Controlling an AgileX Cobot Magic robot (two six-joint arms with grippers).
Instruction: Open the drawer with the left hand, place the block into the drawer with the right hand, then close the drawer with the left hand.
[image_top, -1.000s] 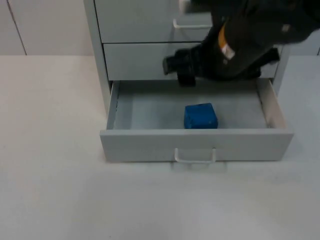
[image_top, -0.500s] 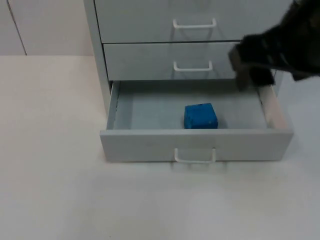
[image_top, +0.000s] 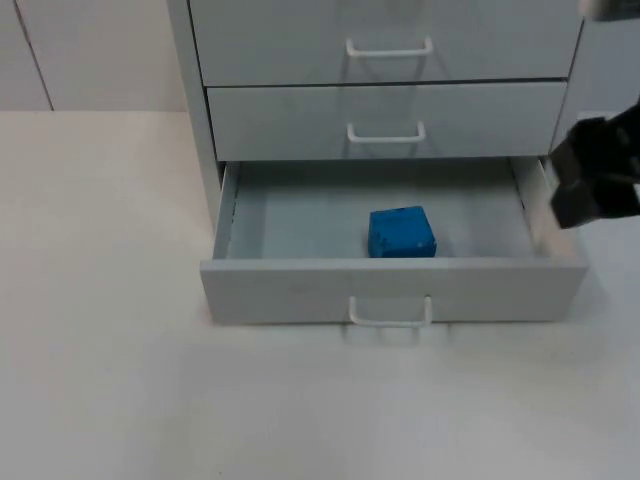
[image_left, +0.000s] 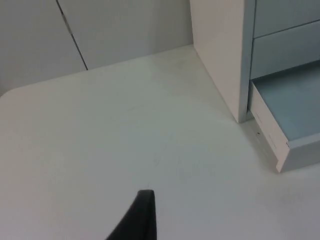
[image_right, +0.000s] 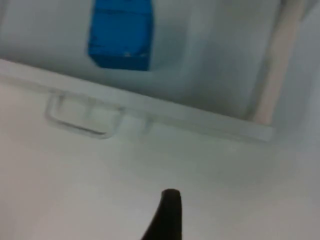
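Observation:
The blue block (image_top: 401, 232) lies on the floor of the open bottom drawer (image_top: 300, 215), near its front wall and a little right of centre. The right wrist view also has the blue block (image_right: 121, 34) inside the drawer, behind the drawer's handle (image_right: 82, 120). My right gripper (image_top: 592, 188) hovers at the right of the cabinet, just outside the drawer's right side wall (image_top: 545, 215), with nothing seen in it. My left gripper (image_left: 142, 217) waits over bare table to the left of the cabinet, well away from the drawer's corner (image_left: 272, 145).
The grey cabinet (image_top: 200, 120) stands at the back of the table with two shut drawers (image_top: 385, 60) above the open one. The open drawer's front handle (image_top: 390, 315) juts toward the table's front. White table top (image_top: 110, 300) spreads to the left and front.
My right arm has drawn back from above the open drawer to the right, past the drawer's side wall. The blue block has stayed in place in the drawer.

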